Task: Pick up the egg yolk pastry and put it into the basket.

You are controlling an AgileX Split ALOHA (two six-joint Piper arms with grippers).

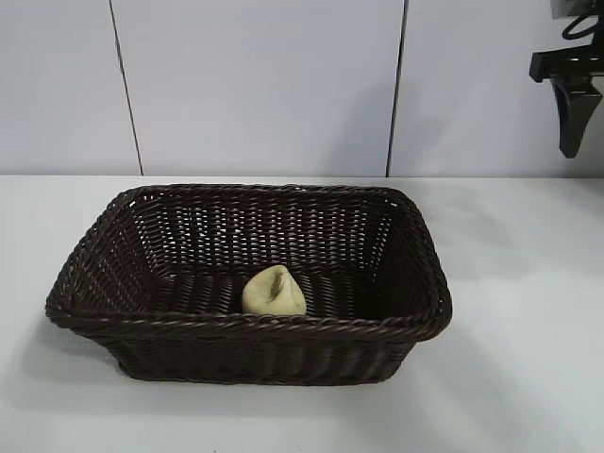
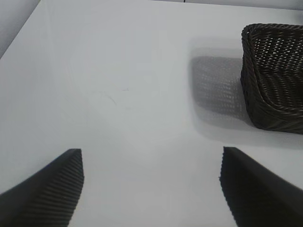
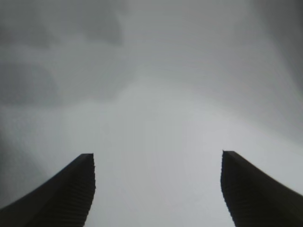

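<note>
- Exterior view: the egg yolk pastry [image 1: 274,292] lies on the floor of the basket [image 1: 250,327], close to the near wall and tipped on its side. So the placing looks done. The right gripper [image 1: 576,118] hangs high at the upper right edge, well apart from the basket, probably so that it clears the rim.
- Left wrist view: the left gripper [image 2: 151,182] has its fingers spread wide with nothing between them. It hovers over bare table [image 2: 118,85], with a corner of the basket off to one side; this arm seems parked out of the way.
- Right wrist view: the right gripper's fingers stand wide apart and hold nothing, which fits a release over the basket.
</note>
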